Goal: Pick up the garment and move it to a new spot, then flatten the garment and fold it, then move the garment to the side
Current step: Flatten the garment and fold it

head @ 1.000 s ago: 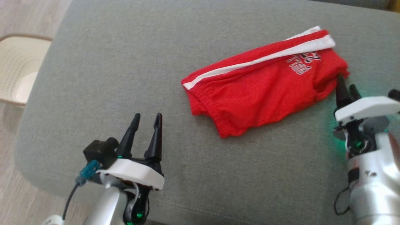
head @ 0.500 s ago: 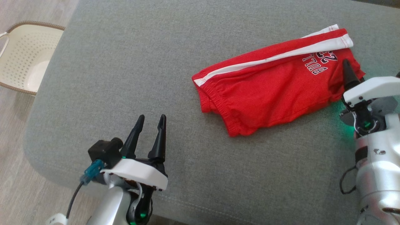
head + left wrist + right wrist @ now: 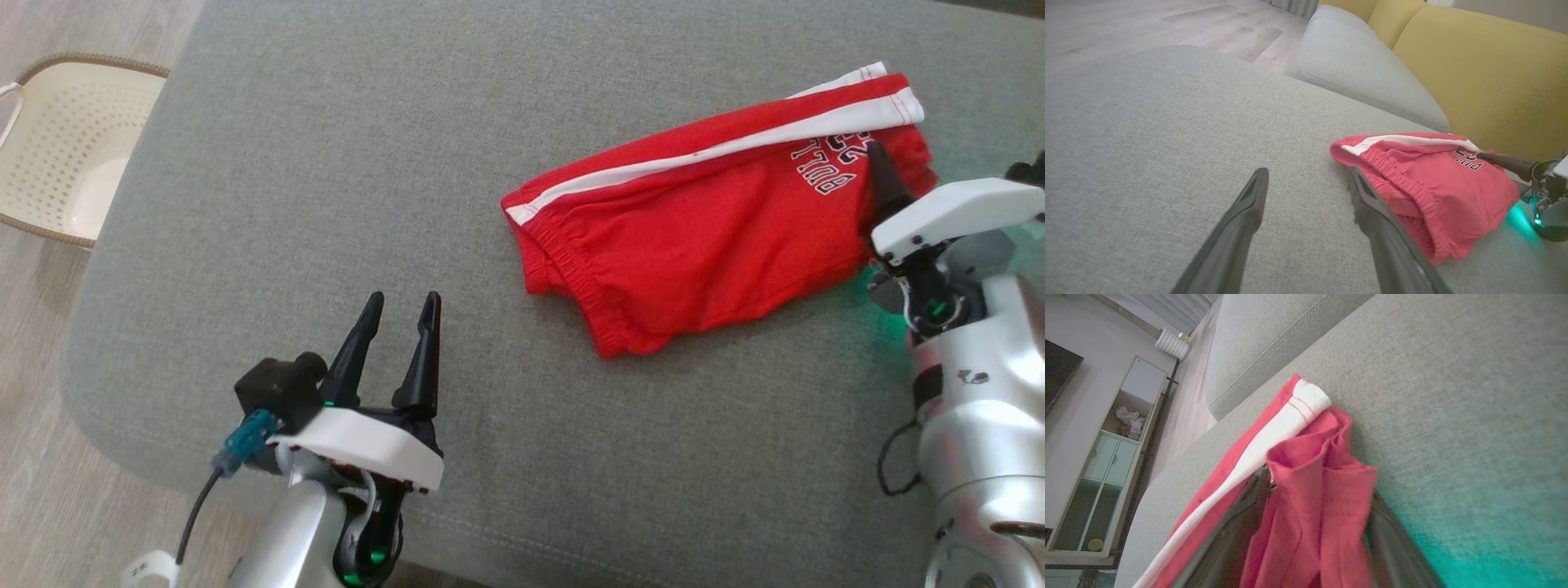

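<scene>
Red shorts [image 3: 702, 237] with a white side stripe and lettering lie loosely folded on the grey sofa cushion [image 3: 343, 163], waistband towards my left. My right gripper [image 3: 886, 163] is at the shorts' right end. One finger lies on top of the fabric; the other is hidden under it. In the right wrist view the red hem [image 3: 1306, 506] bunches between the two spread fingers of the right gripper [image 3: 1321, 484], which is closing. My left gripper [image 3: 402, 300] hovers open and empty over bare cushion, well left of the shorts [image 3: 1437, 179].
A cream perforated basket [image 3: 57, 147] stands on the wooden floor beyond the cushion's left edge. A yellow sofa back [image 3: 1474, 73] and a second grey cushion [image 3: 1363, 73] lie behind the shorts. A pale cabinet [image 3: 1098, 465] stands far off.
The camera shifted at first. My right gripper has pushed forward from the shorts' right edge onto the fabric, one finger now over it. The left gripper crept slightly forward.
</scene>
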`<state>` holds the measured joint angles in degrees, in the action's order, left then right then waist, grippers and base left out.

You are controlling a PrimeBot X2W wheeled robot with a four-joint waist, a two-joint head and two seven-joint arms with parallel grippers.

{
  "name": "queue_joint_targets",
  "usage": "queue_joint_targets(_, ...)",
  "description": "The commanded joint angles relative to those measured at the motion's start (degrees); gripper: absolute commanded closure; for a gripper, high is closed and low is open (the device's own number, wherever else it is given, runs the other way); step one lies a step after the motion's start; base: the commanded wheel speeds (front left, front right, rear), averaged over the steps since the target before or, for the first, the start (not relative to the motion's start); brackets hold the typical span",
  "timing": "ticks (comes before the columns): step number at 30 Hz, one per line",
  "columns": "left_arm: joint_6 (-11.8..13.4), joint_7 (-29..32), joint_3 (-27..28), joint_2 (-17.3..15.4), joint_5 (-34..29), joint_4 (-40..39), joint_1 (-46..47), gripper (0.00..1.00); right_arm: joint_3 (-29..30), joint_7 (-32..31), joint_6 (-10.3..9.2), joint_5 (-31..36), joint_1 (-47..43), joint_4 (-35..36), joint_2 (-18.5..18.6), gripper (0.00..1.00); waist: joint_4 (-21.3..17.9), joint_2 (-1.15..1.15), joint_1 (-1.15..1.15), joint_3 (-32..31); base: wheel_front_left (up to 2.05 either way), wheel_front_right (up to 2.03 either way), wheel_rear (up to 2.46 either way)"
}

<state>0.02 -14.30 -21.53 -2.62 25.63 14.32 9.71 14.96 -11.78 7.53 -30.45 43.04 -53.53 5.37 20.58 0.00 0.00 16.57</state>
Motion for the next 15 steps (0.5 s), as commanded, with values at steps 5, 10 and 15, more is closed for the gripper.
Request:
queue_joint_targets(5,0.2,-0.7,2.6,-0.3,0.0,-1.5,1.8,0.00,-2.4,3.8,-0.04,1.4,-0.4,-0.3,-1.8,1.00,-1.3,0.00,0.00,-1.1,0.00,0.00,0.00)
queue_joint_targets(10,0.2,-0.7,3.5,-0.3,-0.3,-1.4,1.4,0.00,-2.9,8.2,-0.04,0.7,-2.0,1.4,-1.7,1.00,-3.5,0.00,0.00,-2.8,0.00,0.00,0.00)
queue_joint_targets(15,0.0,-0.7,4.4,-0.3,-0.6,-1.2,0.7,0.00,-2.3,12.3,-0.04,0.6,-5.6,3.8,-1.6,1.00,-6.5,0.00,0.00,-4.7,0.00,0.00,0.00)
